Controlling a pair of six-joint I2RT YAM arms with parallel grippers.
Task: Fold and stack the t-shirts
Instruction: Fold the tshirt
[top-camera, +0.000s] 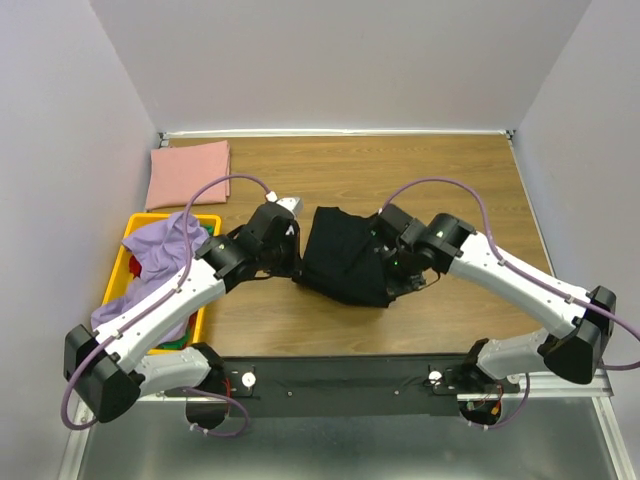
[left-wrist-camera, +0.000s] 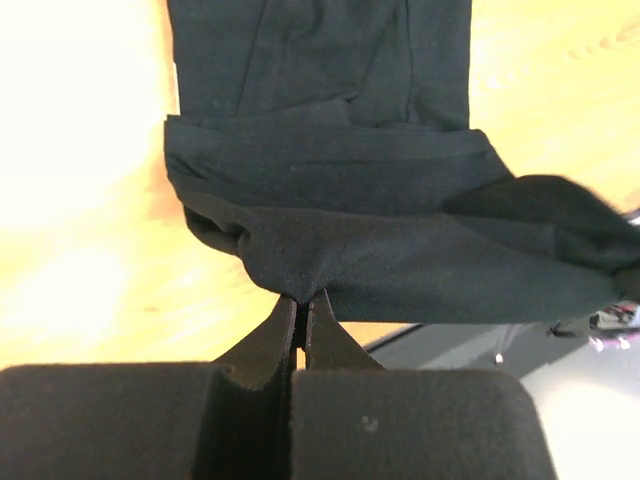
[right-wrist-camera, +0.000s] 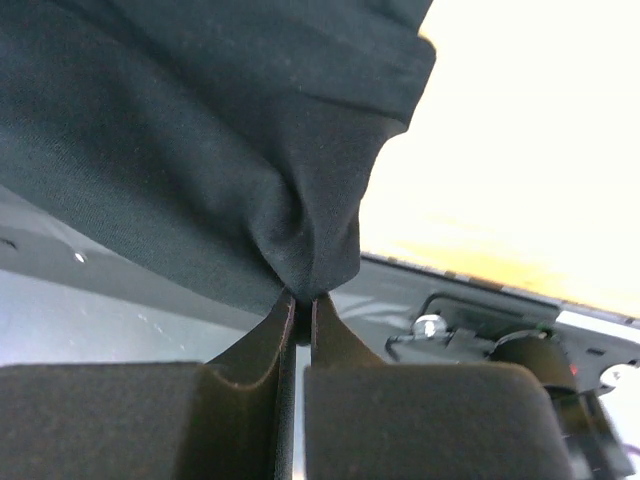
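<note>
At the middle of the table (top-camera: 440, 180), the black shirt (top-camera: 345, 250) sits between your two arms, bunched and only partly folded. Your left gripper (left-wrist-camera: 302, 300) is pinched closed on a tuck of its edge, and your right gripper (right-wrist-camera: 300, 298) is closed the same way on the opposite edge, so each arm has its own side and neither is nearer. From both pairs of jaws the cloth runs away toward the far side of the table. The edge held between the two grips runs left to right, and that is the axis any fold will turn on. The shirt's length seems to lie front to back, though which end is the collar cannot be told. The wrist views show the near part raised off the wood, with folded bands resting further out. The pink shirt (top-camera: 190, 172) lies folded flat in the far left corner, and the purple shirt (top-camera: 160, 248) drapes over the yellow crate (top-camera: 205, 218).
</note>
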